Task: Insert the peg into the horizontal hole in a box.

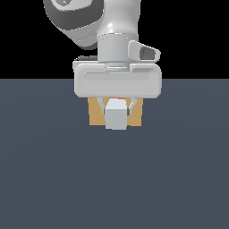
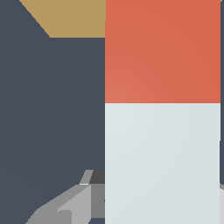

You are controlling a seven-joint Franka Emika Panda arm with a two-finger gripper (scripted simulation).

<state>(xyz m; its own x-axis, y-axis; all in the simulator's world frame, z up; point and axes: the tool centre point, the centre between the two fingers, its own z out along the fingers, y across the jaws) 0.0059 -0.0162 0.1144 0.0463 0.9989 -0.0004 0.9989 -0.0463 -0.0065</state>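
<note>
The arm descends from above, its wrist vertical and its broad pale housing level across the exterior view; the hand (image 1: 117, 106) points straight down; its two fingers (image 1: 133, 104) are closed on the peg (image 1: 116, 114), one on each side.

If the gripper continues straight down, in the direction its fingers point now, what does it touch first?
Most likely the dark floor. The gripper points downward, shut on the peg, and nothing else shows beneath it. The box seems to lie behind rather than below, though depth is uncertain.
</note>
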